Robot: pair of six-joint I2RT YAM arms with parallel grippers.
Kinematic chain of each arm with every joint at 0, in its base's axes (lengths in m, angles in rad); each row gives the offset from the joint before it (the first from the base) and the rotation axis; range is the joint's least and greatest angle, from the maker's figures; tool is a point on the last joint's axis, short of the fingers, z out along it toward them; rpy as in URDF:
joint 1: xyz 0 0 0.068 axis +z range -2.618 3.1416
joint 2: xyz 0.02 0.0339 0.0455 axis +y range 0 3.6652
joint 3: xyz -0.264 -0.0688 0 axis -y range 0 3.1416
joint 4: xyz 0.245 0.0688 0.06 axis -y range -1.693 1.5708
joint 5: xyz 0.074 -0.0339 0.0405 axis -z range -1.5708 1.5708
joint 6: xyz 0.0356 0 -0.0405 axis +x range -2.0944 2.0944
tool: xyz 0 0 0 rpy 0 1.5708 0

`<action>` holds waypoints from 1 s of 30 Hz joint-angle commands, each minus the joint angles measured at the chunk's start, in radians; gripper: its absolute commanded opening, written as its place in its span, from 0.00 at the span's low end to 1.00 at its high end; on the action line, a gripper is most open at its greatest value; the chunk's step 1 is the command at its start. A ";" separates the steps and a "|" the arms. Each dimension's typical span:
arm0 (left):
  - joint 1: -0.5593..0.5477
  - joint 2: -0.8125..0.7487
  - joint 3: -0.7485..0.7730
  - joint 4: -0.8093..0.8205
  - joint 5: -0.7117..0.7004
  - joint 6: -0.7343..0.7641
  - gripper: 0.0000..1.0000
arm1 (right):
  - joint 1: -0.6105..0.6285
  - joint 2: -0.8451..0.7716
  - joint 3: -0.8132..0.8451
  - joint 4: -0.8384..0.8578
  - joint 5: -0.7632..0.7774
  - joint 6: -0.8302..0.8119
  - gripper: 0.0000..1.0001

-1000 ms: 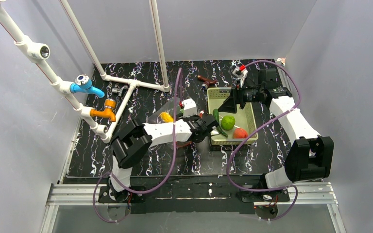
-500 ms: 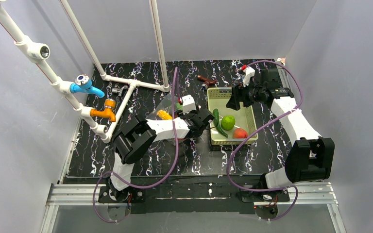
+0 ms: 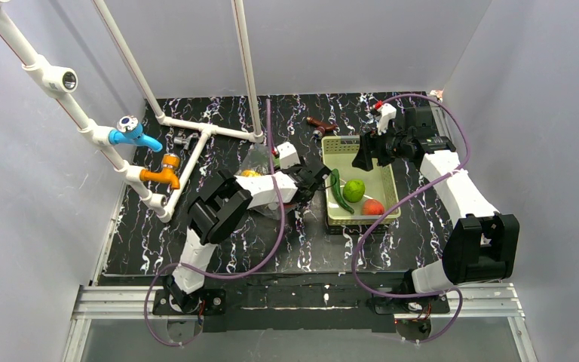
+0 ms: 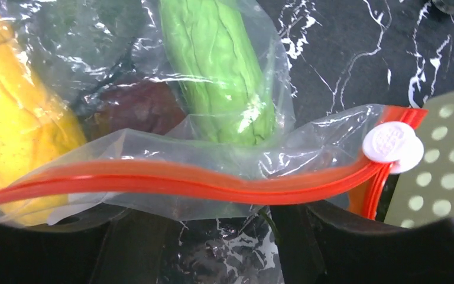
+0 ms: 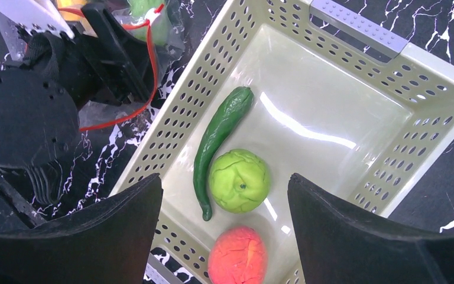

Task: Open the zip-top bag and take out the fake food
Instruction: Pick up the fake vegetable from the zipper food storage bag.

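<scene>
Here, at the far left, a white pipe frame [image 3: 196, 136] carries a blue tap [image 3: 137, 136] and an orange tap [image 3: 162, 173] above the black marbled table [image 3: 234, 249]. Right of it the zip-top bag [image 4: 307, 136] lies on the table, just beside the basket's left wall. Its red-orange zipper strip [image 4: 153, 180] runs across the left wrist view, with the white slider [image 4: 392, 145] at the strip's right end. Inside the bag sit a yellow piece [image 4: 12, 124], a purple eggplant [image 4: 139, 106] and a pale green vegetable [image 4: 221, 71].

The left gripper [image 3: 315, 178] is low at the bag's zipper edge. Its jaws stand apart, with loose plastic lying between the fingers [image 4: 124, 248]; I cannot tell whether either one presses on it.

Further back, a brown object [image 3: 320, 126] with a handle lies near the basket's far left corner. The yellow-green perforated basket [image 5: 189, 112] holds a dark green cucumber [image 5: 216, 139], a green round fruit [image 5: 239, 180] touching it, and a red-orange tomato [image 5: 236, 255] just beside the fruit.

The right gripper [image 3: 363, 154] hovers over the basket, jaws wide apart and holding nothing.
</scene>
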 commanded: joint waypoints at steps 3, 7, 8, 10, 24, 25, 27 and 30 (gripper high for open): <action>0.040 -0.019 -0.016 -0.073 0.014 -0.065 0.30 | -0.005 -0.026 0.007 0.027 0.002 0.005 0.84; 0.047 -0.071 -0.075 0.011 0.046 0.015 0.04 | -0.006 -0.025 0.009 0.024 -0.427 0.005 0.84; 0.047 -0.087 -0.086 0.023 0.058 0.034 0.00 | -0.006 -0.026 0.009 0.023 -0.469 0.005 0.84; 0.046 -0.122 -0.105 0.037 0.095 0.080 0.00 | -0.006 -0.028 0.011 0.018 -0.484 0.005 0.84; 0.020 -0.507 -0.377 0.034 0.382 0.266 0.00 | -0.006 -0.035 0.011 -0.001 -0.524 0.005 0.84; 0.019 -0.532 -0.393 0.027 0.397 0.280 0.00 | -0.005 -0.036 0.010 0.000 -0.524 0.005 0.84; 0.017 -0.591 -0.422 0.005 0.414 0.299 0.00 | -0.005 -0.035 0.011 0.002 -0.524 0.005 0.84; 0.011 -0.654 -0.466 -0.018 0.441 0.312 0.00 | -0.005 -0.035 0.009 0.005 -0.524 0.095 0.84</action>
